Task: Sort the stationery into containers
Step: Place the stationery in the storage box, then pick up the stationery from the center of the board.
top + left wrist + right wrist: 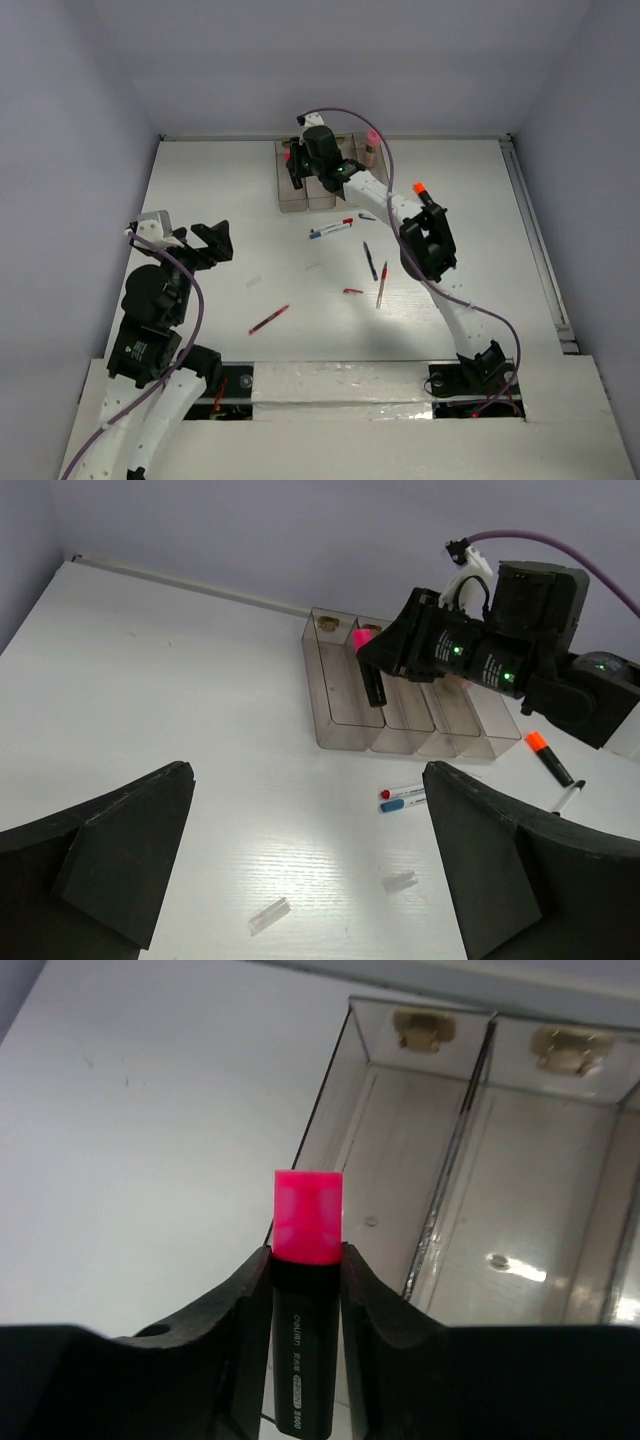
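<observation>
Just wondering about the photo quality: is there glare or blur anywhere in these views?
Right wrist view: bright glints inside the clear bins, the held highlighter sharp. Left wrist view: a pale sheen on the table. Top view: evenly lit, soft shadows.

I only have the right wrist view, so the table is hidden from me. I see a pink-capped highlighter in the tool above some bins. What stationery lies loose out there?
Observer: A red pen and a blue pen lie loose on the table, between the arm bases and the bins.
Operator: Is there another highlighter?
Observer: Yes, an orange-capped highlighter lies on the table to the right of the bins.
Operator: Is the left tool free to help?
Observer: The left tool is open and empty, over the table's left side.
</observation>
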### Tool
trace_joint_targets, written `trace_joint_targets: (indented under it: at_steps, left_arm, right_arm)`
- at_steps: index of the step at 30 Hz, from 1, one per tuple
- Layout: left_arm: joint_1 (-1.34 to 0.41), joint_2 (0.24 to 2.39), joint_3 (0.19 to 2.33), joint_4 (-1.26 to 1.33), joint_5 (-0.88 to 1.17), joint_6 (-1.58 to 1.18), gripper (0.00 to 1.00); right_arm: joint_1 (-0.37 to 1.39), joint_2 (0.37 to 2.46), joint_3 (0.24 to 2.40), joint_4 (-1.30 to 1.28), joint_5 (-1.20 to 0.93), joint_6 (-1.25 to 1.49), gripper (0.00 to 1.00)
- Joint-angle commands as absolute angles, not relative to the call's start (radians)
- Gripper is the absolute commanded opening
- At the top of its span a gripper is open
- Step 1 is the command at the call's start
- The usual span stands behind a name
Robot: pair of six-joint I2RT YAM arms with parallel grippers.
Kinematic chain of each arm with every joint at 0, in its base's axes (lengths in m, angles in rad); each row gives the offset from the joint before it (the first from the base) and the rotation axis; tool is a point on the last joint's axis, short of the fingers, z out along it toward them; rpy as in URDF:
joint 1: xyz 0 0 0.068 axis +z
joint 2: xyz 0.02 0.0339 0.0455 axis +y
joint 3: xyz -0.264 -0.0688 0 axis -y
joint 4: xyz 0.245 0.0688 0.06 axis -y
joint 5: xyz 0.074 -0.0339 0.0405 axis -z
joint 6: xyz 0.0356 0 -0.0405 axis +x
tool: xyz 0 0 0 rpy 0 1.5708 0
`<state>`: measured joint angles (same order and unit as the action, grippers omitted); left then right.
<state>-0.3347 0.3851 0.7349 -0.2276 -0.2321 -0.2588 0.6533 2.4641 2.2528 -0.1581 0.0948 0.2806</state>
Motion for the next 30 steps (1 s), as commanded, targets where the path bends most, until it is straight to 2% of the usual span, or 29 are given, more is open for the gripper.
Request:
trace_joint_targets:
  at_steps: [1,4,6,9,10,13,17,20,22,24,30]
  left_arm:
    - [-0.341,0.403,0.733,-0.176,-0.225,-0.247,0.99]
    - [-0.341,0.410,0.732,-0.176,-0.225,-0.245,0.99]
    - [-0.341,0.411,0.733,-0.176,-0.225,-0.245,0.99]
    - [-0.341,0.408,0.735,-0.176,-0.225,-0.245,0.99]
    - [-0.341,0.407,0.735,-0.178,-0.225,-0.245,0.99]
    - [-0.341,0.394,0.735,-0.181,-0.219,-0.245,0.99]
    - [-0.341,0.359,0.732,-0.187,-0.212,-0.249,0.99]
    - [-0.359,0.331,0.732,-0.193,-0.216,-0.253,0.99]
    - [-0.370,0.319,0.732,-0.195,-0.229,-0.255,0.99]
    - [-0.380,0.305,0.732,-0.201,-0.232,-0.255,0.99]
    - [-0.428,0.293,0.732,-0.221,-0.236,-0.259,0.99]
  right_arm:
    - [0.664,2.476,2.329,-0.123,0.052,0.316,0.37]
    - [0.646,2.459,2.341,-0.130,0.041,0.342,0.53]
    - [0.635,2.421,2.263,-0.097,0.029,0.357,0.58]
    - [0.600,2.274,2.093,0.028,0.008,0.393,0.58]
    - [0.580,2.228,1.956,0.063,0.006,0.399,0.57]
    - [0.543,2.039,1.689,0.152,0.030,0.373,0.48]
    - [0.395,1.846,1.473,0.109,0.068,0.276,0.39]
    - [0.226,1.807,1.376,0.029,0.009,0.294,0.41]
    - [0.157,1.786,1.345,0.003,-0.058,0.310,0.44]
    - [0.083,1.784,1.331,-0.067,-0.081,0.308,0.52]
    - [0.069,1.896,1.430,-0.178,-0.060,0.109,0.60]
